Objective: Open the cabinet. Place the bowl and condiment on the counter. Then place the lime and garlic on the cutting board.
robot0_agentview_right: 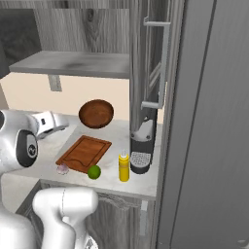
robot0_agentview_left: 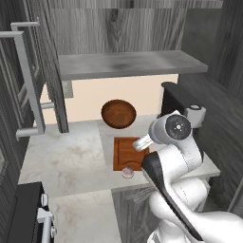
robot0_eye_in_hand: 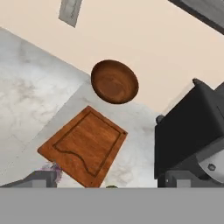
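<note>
My gripper (robot0_eye_in_hand: 107, 180) hangs above the near edge of the counter (robot0_agentview_left: 71, 161), its two finger tips spread wide with nothing between them. Just below lie the garlic (robot0_agentview_right: 62, 168) and the lime (robot0_agentview_right: 94, 171), both on the stone at the front rim of the cutting board (robot0_eye_in_hand: 83, 145), neither yet on the wood. The condiment (robot0_agentview_right: 124, 166) stands upright beside the lime, close to the coffee machine (robot0_agentview_right: 142, 146). The bowl (robot0_eye_in_hand: 114, 82) sits tilted beyond the board, toward the wall. The cabinet (robot0_agentview_left: 126, 64) is open, its shelf bare.

I judge the two placements on the board are what is left. The lime is a smooth ball near the counter's front edge; a closing pinch off its centre could squirt it away and over the edge. The lumpy garlic may twist in my grip. Reaching for the lime, I could knock over the bottle standing so near.

Count: one bowl, one bottle, one lime, one garlic bulb, one board, two cabinet doors.
</note>
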